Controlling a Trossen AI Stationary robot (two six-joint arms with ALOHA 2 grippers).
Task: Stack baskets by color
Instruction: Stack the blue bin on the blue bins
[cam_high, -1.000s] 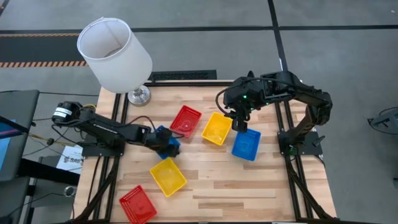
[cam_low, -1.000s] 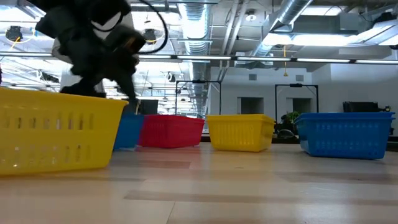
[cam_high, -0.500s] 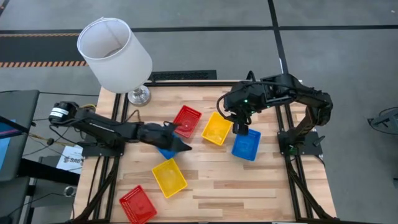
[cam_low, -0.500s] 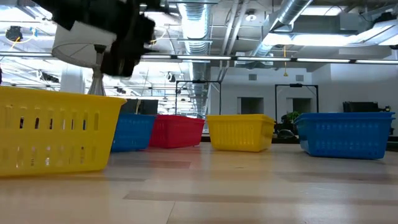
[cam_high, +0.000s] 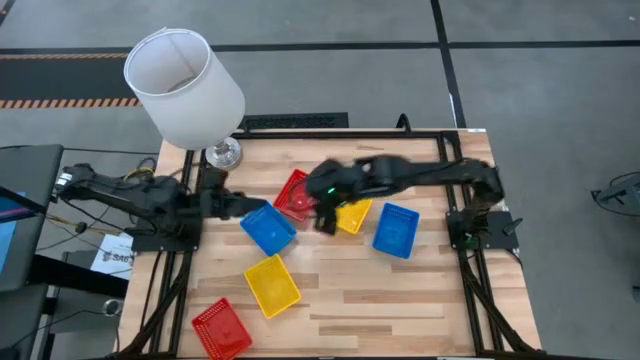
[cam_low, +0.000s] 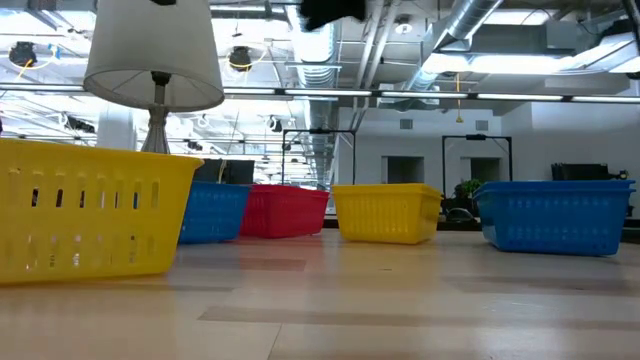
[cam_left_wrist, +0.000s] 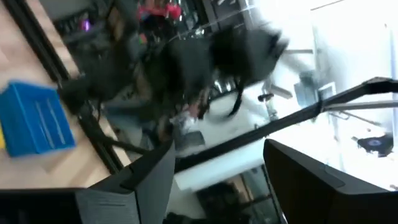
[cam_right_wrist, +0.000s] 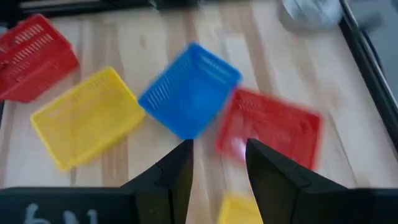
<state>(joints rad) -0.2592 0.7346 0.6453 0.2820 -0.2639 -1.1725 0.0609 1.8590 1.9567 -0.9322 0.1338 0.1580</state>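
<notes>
Six baskets rest on their bottoms on the table: a blue basket (cam_high: 268, 228) at mid-left, a red one (cam_high: 293, 192), a yellow one (cam_high: 352, 214), a second blue one (cam_high: 396, 230), a yellow one (cam_high: 272, 283) nearer the front, and a red one (cam_high: 221, 328) at the front left. My left gripper (cam_high: 238, 207) hovers open, left of the mid-left blue basket and clear of it. My right gripper (cam_high: 325, 216) is open in the air over the gap between the far red basket (cam_right_wrist: 268, 127) and the yellow one, pointing slantwise down.
A white lampshade (cam_high: 183, 85) on a metal foot (cam_high: 224, 153) stands at the table's far left corner. Bare wood (cam_high: 400, 300) lies along the near right part. The black frame rails (cam_high: 470, 270) run along both side edges.
My left gripper has drawn back from over the mid-left blue basket toward the table's left edge, risen and tipped up to about level; the basket now lies uncovered. My right gripper has swept from above the right-hand yellow and blue baskets toward the table's left and come lower.
</notes>
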